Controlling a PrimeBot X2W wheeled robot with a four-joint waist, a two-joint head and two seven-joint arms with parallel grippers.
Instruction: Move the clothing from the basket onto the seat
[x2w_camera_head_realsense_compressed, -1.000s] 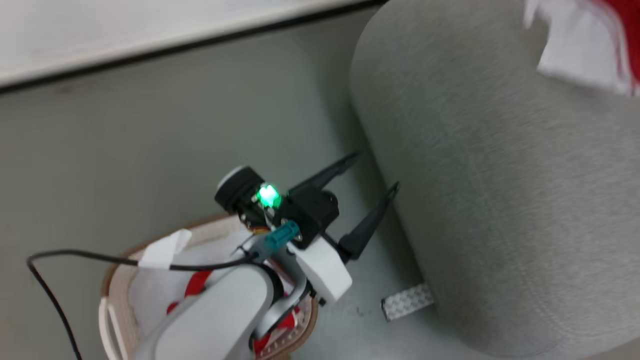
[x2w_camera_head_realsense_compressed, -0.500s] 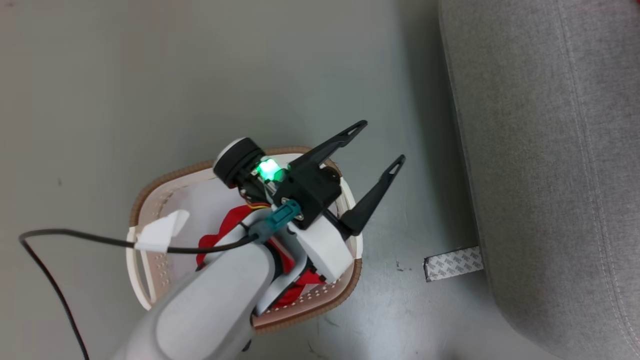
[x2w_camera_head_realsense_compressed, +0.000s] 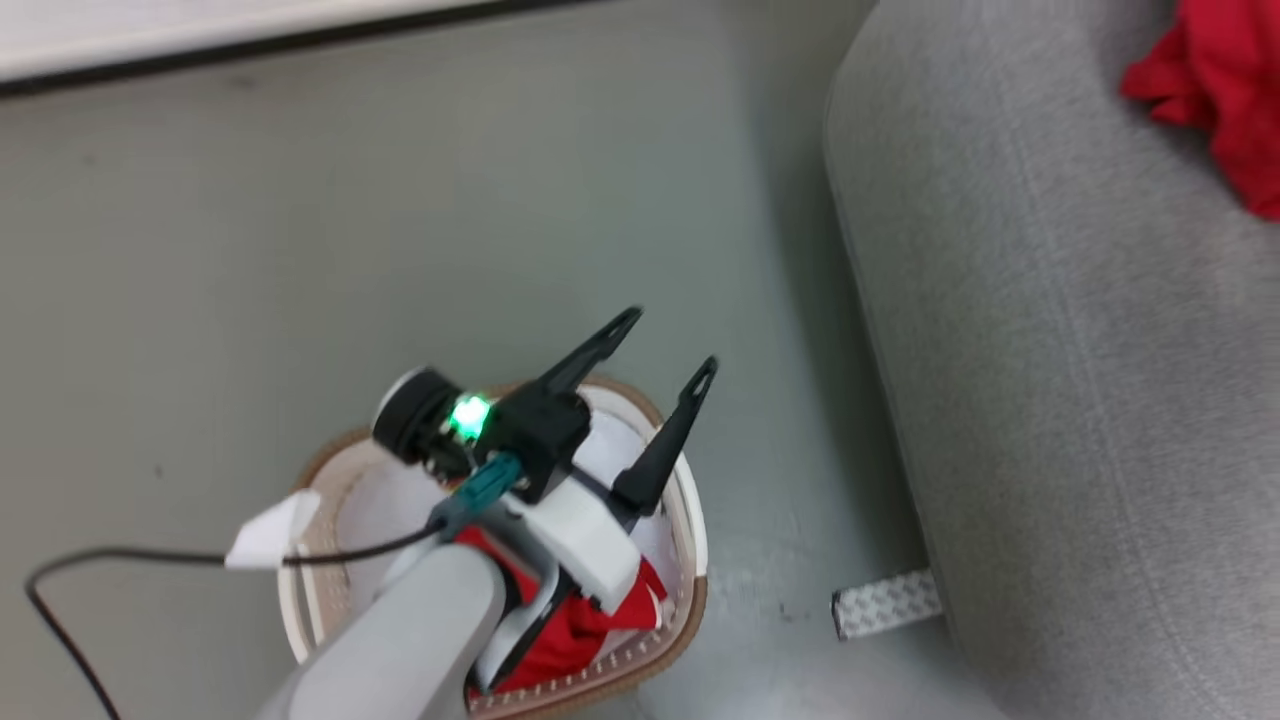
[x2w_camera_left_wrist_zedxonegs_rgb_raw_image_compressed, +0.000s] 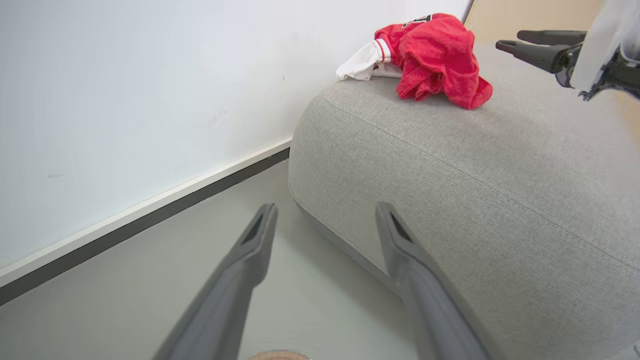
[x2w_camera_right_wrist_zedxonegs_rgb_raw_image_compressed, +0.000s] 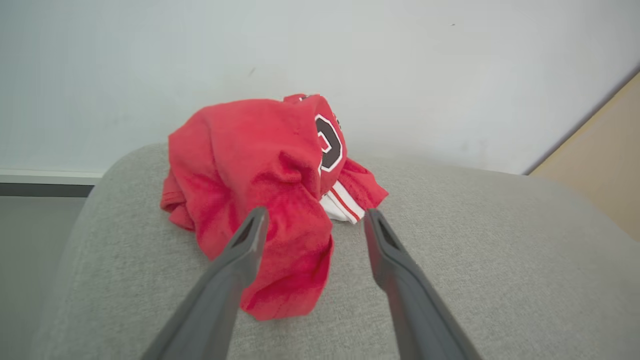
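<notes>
On floor just beside seat (x2w_camera_head_realsense_compressed: 1050, 400) base: patterned tape strip (x2w_camera_head_realsense_compressed: 885, 603). At left: black cable (x2w_camera_head_realsense_compressed: 150, 557) with white tag (x2w_camera_head_realsense_compressed: 270, 530). Over basket (x2w_camera_head_realsense_compressed: 694, 540), blocking much of it: left gripper (x2w_camera_head_realsense_compressed: 668, 342), fingers spread, empty. Beneath that arm, partly hidden: red fabric (x2w_camera_head_realsense_compressed: 580, 630) inside basket. Crumpled on seat top near rounded end: clothing (x2w_camera_right_wrist_zedxonegs_rgb_raw_image_compressed: 250, 160), cut off at head-view edge, whole in wrist views. Close before it: right gripper (x2w_camera_right_wrist_zedxonegs_rgb_raw_image_compressed: 316, 214), fingers apart, gripping nothing; finger-to-cloth contact hard to tell.

Head view down over basket (x2w_camera_head_realsense_compressed: 697, 590), wrist views level toward wall (x2w_camera_left_wrist_zedxonegs_rgb_raw_image_compressed: 125, 100), sharing seat (x2w_camera_left_wrist_zedxonegs_rgb_raw_image_compressed: 500, 175) and clothing (x2w_camera_right_wrist_zedxonegs_rgb_raw_image_compressed: 250, 160)
</notes>
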